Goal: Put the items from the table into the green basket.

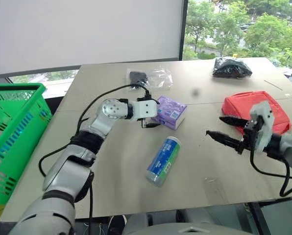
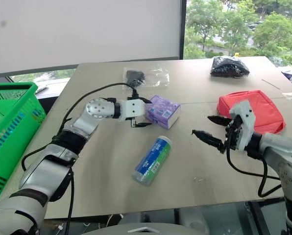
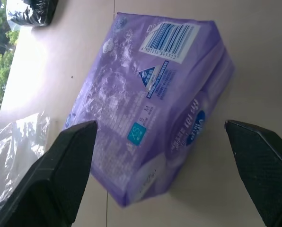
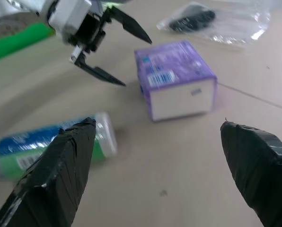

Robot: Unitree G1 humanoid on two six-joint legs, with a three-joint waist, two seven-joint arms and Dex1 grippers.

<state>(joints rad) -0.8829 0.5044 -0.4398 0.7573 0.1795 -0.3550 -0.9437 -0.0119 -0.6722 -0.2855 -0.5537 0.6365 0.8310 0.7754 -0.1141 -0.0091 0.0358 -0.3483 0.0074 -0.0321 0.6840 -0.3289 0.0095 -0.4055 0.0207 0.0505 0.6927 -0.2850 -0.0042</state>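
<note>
The purple tissue pack lies flat on the desk, near its middle, across the seam between the panels. The left tool stands at the pack's left end, its two black fingers spread wide and empty; in the left wrist view they flank the pack's near end with desk showing on both sides. The step in hand looks to be the grasp of this pack.

To do it well, the left tool should ease forward until the pack's body sits well between the fingers, not just its soft corner. The wrapper is slick and the pack squashy, so closing across the narrower width and on the middle should hold better than pinching an edge. The lower finger should stay just clear of the desk, so it slides under or alongside and does not push the pack away.

The blue-green labelled bottle lies on its side just in front of the pack and could roll if nudged. The right tool hovers wide open and empty beside the red fabric pouch, well apart from the pack. The clear bag with the black object and the black crinkly bag lie farther back. The green basket stands off the desk's left edge, so the carry goes leftward, clear of the arm's cable.
</note>
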